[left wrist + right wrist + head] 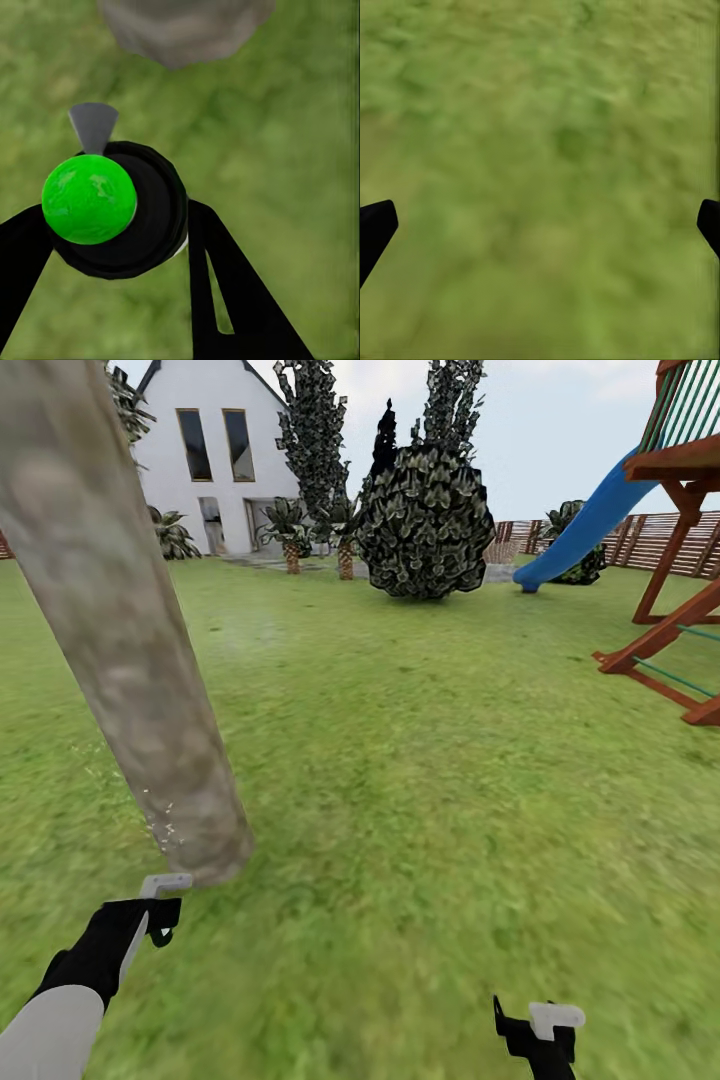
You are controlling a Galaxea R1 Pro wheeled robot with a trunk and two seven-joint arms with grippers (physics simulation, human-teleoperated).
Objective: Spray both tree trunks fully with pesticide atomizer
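While gripped, 1 atomizer [112, 210], 1 trunk [120, 630], 2 claws

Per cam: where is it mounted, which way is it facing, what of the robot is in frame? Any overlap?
Head: on the head, facing forward and down over lawn; tree trunk, both arms, left gripper.
Left wrist: along the fingers, which clamp the green-capped atomizer; its nozzle points toward the trunk base.
Right wrist: straight at grass, open right gripper.
Shared: head and left wrist see the trunk.
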